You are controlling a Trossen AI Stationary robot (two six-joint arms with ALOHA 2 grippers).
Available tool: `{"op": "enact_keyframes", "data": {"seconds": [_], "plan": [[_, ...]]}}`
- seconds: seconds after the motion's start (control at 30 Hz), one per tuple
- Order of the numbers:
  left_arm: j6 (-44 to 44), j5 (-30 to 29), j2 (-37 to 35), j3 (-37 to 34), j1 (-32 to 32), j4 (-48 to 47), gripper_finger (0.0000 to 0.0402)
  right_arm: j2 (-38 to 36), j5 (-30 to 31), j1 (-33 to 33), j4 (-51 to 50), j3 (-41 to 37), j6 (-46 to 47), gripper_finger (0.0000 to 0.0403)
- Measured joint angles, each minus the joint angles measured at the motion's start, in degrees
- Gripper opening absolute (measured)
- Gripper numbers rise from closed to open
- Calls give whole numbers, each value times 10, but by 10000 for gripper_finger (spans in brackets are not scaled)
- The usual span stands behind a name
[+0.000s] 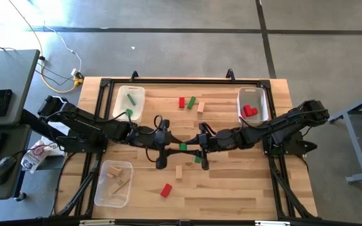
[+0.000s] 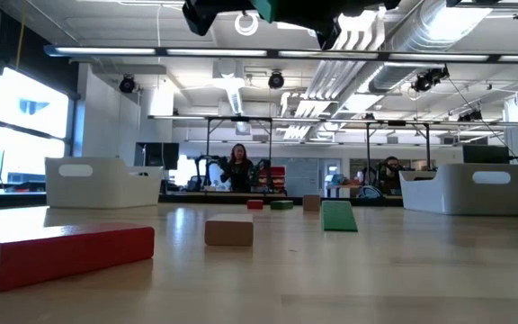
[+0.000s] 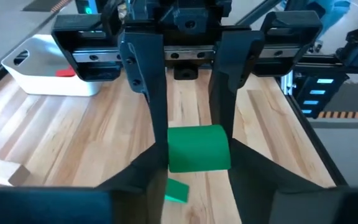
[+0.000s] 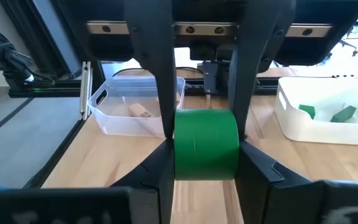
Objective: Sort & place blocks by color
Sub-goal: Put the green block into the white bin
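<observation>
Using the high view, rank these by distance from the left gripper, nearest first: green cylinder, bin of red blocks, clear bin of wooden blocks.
From the left gripper:
1. Green cylinder, at its fingertips, table centre.
2. Clear bin of wooden blocks, near-left corner.
3. Bin of red blocks, far right side.

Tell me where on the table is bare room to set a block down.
Bare wood lies along the near edge, right of the red block, below the right gripper. Crowded: the middle, where both grippers meet at the green cylinder.

Both arms meeting nose to nose mid-counter

Left gripper (image 1: pixel 168 146) and right gripper (image 1: pixel 195 147) face each other, arms stretched high and inward, both jaws clamped on one green block (image 1: pixel 183 147).
</observation>
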Motion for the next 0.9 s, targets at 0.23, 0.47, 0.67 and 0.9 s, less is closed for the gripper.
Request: {"op": "enact_keyframes", "data": {"seconds": [0.23,0.47,0.67,0.9], "plan": [[10,1,0,0,1,1,100,0,18,0,1,0,-2,172],[19,-22,-1,1,1,-42,100,0,64,0,-13,0,4,223],[20,-34,-4,1,20,-109,100,0,125,-6,-24,0,10,226],[22,-91,-6,1,55,-193,100,0,136,-29,-27,0,25,226]]}}
